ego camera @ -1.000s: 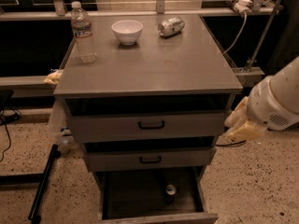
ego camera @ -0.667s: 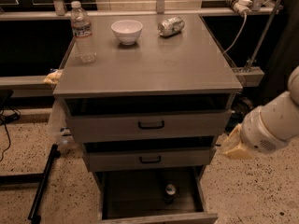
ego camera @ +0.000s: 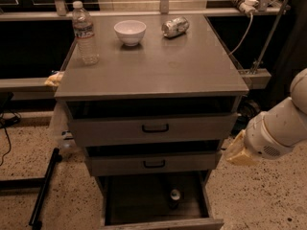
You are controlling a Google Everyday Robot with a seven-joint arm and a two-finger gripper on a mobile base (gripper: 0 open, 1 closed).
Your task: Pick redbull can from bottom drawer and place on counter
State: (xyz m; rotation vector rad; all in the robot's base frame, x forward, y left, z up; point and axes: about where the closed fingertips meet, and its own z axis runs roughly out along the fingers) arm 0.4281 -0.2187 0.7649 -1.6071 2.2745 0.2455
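The redbull can [ego camera: 175, 196] stands upright in the open bottom drawer [ego camera: 158, 220], seen from above with its silver top showing against the dark interior. The counter [ego camera: 158, 66] is the grey metal top of the cabinet. My gripper [ego camera: 238, 153] hangs at the end of the white arm, to the right of the cabinet beside the middle drawer, above and to the right of the can and apart from it.
On the counter stand a clear water bottle [ego camera: 85, 32] at the back left, a white bowl [ego camera: 130, 31] and a plain silvery can [ego camera: 175, 27] lying on its side. Two upper drawers [ego camera: 153, 128] with black handles are slightly open. A black pole [ego camera: 43, 190] lies on the floor.
The arm and gripper have moved down and slightly left along the cabinet's right side, from beside the top drawer to beside the middle drawer. Nothing else moved.
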